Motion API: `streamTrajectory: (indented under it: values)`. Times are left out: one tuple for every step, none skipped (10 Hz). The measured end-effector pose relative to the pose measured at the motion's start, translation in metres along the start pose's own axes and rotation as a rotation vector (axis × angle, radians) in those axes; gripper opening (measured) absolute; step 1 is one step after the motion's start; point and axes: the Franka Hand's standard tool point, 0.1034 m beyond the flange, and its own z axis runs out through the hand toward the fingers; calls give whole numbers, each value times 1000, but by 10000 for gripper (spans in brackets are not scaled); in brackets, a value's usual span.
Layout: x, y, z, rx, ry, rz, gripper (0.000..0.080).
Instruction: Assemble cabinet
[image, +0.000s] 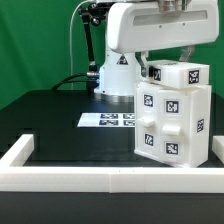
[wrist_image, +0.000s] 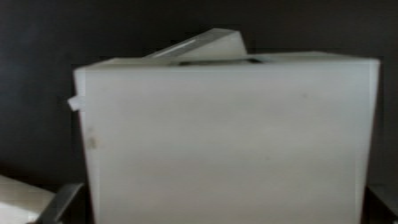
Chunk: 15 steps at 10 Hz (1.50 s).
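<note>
The white cabinet (image: 172, 118) stands upright on the black table at the exterior view's right, with tags on its faces. A smaller white tagged block (image: 178, 73) sits on top of it, slightly turned. The arm's hand comes down onto this block from above, and its fingers are partly visible in the exterior view. In the wrist view the block's white face (wrist_image: 228, 140) fills the picture between the jaws. Two dark fingers show against the block's sides. My gripper (wrist_image: 221, 215) looks shut on the top block. A slanted white edge (wrist_image: 199, 45) shows beyond it.
The marker board (image: 108, 121) lies flat on the table at the middle, in front of the robot's base (image: 115, 75). A long low white border wall (image: 100, 180) runs along the front and up the exterior view's left side (image: 18, 152).
</note>
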Motion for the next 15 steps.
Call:
streamTrajectory:
  values:
    - [0, 0, 0, 1, 0, 110, 568]
    - [0, 0, 0, 1, 0, 174, 568]
    - [0, -1, 0, 1, 0, 250, 568]
    - [1, -4, 1, 0, -1, 374, 568]
    - [1, -5, 2, -1, -2, 439, 568]
    - [1, -6, 3, 0, -3, 494, 568]
    - [2, -9, 3, 4, -2, 631, 566]
    - [2, -11, 4, 4, -3, 744, 566]
    - [2, -12, 4, 4, -3, 821, 566]
    - [4, -13, 4, 4, -3, 891, 566]
    - [6, -15, 4, 14, -4, 1069, 566]
    - [7, -14, 4, 14, -3, 1104, 566]
    - [11, -14, 3, 15, -1, 1202, 566]
    - [14, -16, 4, 19, -2, 1328, 566]
    - [14, -18, 4, 20, -2, 1367, 566]
